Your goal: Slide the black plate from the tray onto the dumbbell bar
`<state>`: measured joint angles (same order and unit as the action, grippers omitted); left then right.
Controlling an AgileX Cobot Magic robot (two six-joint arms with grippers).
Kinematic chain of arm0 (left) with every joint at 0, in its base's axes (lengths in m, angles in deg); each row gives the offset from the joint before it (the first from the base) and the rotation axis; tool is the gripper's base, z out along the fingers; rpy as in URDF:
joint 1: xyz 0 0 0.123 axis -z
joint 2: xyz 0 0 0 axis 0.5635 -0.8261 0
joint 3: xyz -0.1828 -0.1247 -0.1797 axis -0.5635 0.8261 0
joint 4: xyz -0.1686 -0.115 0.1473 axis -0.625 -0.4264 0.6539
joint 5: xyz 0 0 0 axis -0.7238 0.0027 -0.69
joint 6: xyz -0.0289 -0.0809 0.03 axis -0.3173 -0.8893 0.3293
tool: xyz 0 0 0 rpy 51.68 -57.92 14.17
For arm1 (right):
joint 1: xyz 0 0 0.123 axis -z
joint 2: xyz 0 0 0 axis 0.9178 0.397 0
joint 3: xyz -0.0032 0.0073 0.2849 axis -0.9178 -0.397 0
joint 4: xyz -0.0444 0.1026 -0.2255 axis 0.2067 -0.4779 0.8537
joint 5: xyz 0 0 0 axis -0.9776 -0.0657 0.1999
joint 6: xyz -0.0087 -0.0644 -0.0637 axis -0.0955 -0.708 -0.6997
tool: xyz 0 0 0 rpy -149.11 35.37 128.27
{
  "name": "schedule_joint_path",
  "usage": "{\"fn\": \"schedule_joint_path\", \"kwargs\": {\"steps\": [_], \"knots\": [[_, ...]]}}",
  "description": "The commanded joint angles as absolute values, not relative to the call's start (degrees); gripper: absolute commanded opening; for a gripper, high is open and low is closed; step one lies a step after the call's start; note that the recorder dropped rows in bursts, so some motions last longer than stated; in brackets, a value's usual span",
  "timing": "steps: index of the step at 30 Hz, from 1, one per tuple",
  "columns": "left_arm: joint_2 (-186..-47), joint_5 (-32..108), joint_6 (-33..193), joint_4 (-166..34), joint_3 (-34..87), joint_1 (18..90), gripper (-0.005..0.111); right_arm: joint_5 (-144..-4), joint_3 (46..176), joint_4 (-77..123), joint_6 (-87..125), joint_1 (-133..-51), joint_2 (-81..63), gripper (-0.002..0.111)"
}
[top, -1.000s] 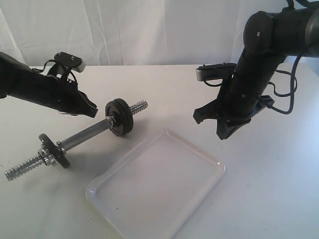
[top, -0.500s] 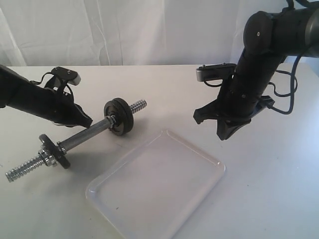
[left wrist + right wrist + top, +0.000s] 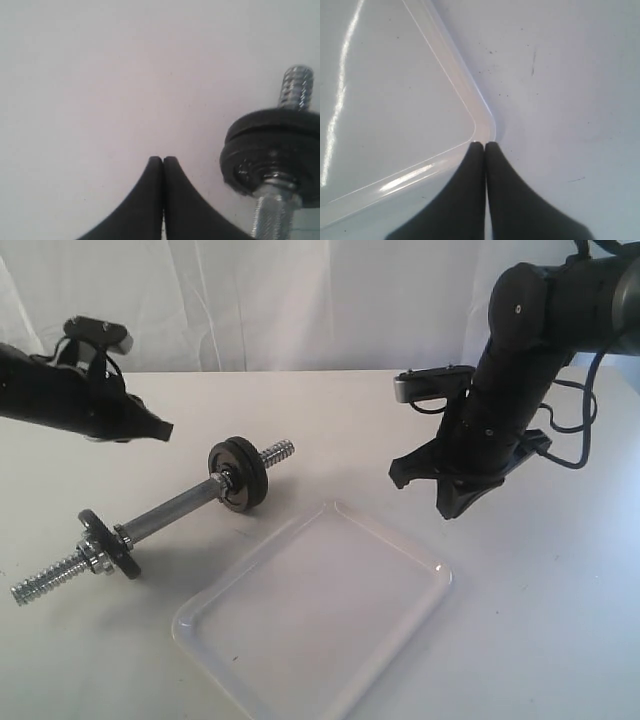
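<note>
The dumbbell bar lies on the white table, chrome with threaded ends. Two black plates sit pressed together on its far end, and one more black disc sits by a chrome collar near its front end. The white tray in front of the bar holds nothing. My left gripper hovers shut and empty to the back left of the bar; its wrist view shows the plates beside its tips. My right gripper is shut and empty above the tray's corner.
A white cloth backdrop closes off the rear. The table edge runs just behind both arms. The right arm's cables hang beside its wrist.
My left gripper has lifted and drawn back to the left, away from the bar. The right arm, the bar and the tray have not moved.
</note>
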<state>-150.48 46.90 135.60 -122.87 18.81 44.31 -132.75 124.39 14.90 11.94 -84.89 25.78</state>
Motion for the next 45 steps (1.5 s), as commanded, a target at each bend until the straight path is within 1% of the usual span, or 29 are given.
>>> {"fn": "schedule_joint_path", "kwargs": {"steps": [1,4,9,16,23,26,34,40,45], "knots": [[-141.35,47.91,133.06,-123.5,21.78,44.11,0.0,-132.17,124.31,15.53,10.92,-84.3,22.52,0.0],[-134.36,48.07,131.23,-123.5,26.97,44.11,0.0,-130.1,122.49,15.11,10.94,-84.3,16.67,0.0],[-121.84,49.02,129.19,-123.59,36.3,44.11,0.0,-125.59,116.34,13.85,10.84,-84.3,2.58,0.0],[-104.24,60.5,128.53,-125.33,45.11,44.11,0.0,-121.04,107.1,13.35,10.49,-84.3,-15.41,0.0],[-86.21,58.4,125.25,-125.22,53.12,44.11,0.0,-117.78,99.34,13.35,10.49,-84.3,-30.57,0.0],[-80.87,57.83,123.83,-125.11,57.22,44.11,0.0,-117.01,96.72,13.35,10.49,-84.3,-35.23,0.0],[-71.17,55.44,121.43,-125.11,66.42,44.11,0.0,-117.11,91.77,13.35,10.49,-84.3,-43.71,0.0],[-68.25,55.14,121.31,-125.11,66.85,44.11,0.0,-123.25,91.03,13.35,12.18,-84.3,-46.86,0.0],[-68.24,55.14,121.41,-125.11,66.85,44.11,0.0,-123.45,91.03,13.35,12.18,-84.3,-47.29,0.0]]}}
